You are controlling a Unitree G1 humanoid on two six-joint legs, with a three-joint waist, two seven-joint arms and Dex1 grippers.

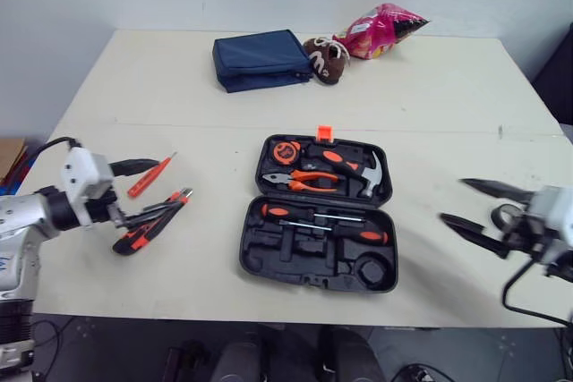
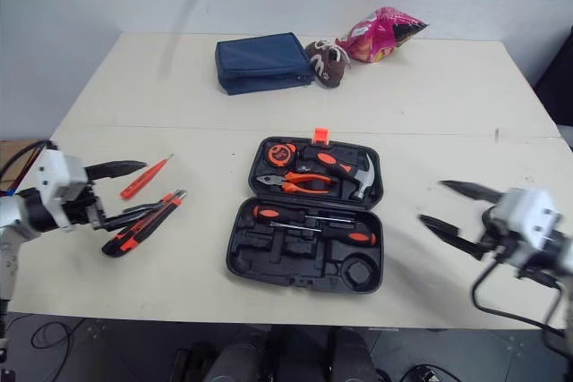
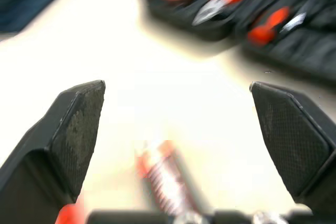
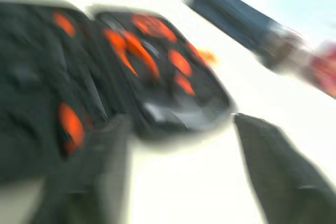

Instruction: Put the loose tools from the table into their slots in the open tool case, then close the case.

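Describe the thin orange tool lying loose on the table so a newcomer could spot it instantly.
Find the open black plastic tool case in the middle of the cream table. On the tabletop to its left lie loose tools. The one you want is the slim all-orange pen-shaped screwdriver, lying farther back than the chunkier black-and-orange tool.

My left arm (image 1: 31, 216) reaches in over the left edge of the desk (image 1: 179, 87), close to the front corner. Its wrist is held about level, and my left gripper (image 1: 163, 187) points in toward the desk's middle with its two black fingers (image 3: 79, 124) spread wide, side by side. My right arm (image 1: 553, 216) comes in over the right edge near the front, and my right gripper (image 1: 453, 199) points back toward the left with its fingers parted too.
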